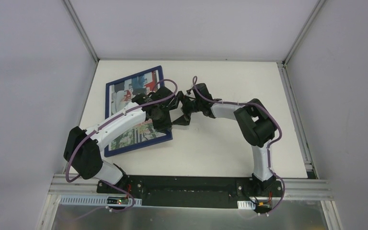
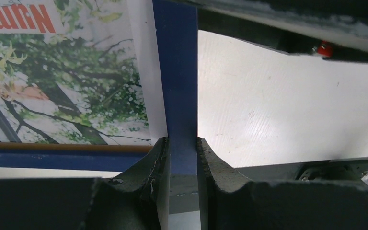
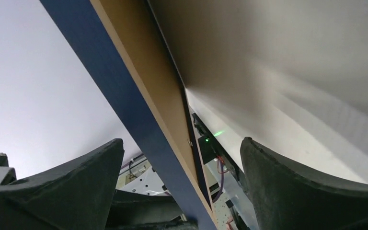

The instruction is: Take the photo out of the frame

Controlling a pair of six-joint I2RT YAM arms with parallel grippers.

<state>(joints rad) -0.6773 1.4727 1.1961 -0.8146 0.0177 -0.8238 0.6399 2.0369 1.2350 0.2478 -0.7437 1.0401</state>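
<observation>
Count: one frame [image 1: 108, 103], one photo [image 1: 135, 85], two end effectors.
Frame: held with its right side raised off the left of the tabletop [image 1: 230, 148], picture side up, long axis running near to far and turned slightly askew.
Photo: inside the frame, its white border against the navy edge.
Left end effector [image 2: 183, 143]: pinching the frame's right border.
Right end effector [image 3: 182, 143]: spread wide, with the frame's edge running between its fingers.

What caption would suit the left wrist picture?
Left tool pinches the frame at its navy edge, photo inside.
</observation>
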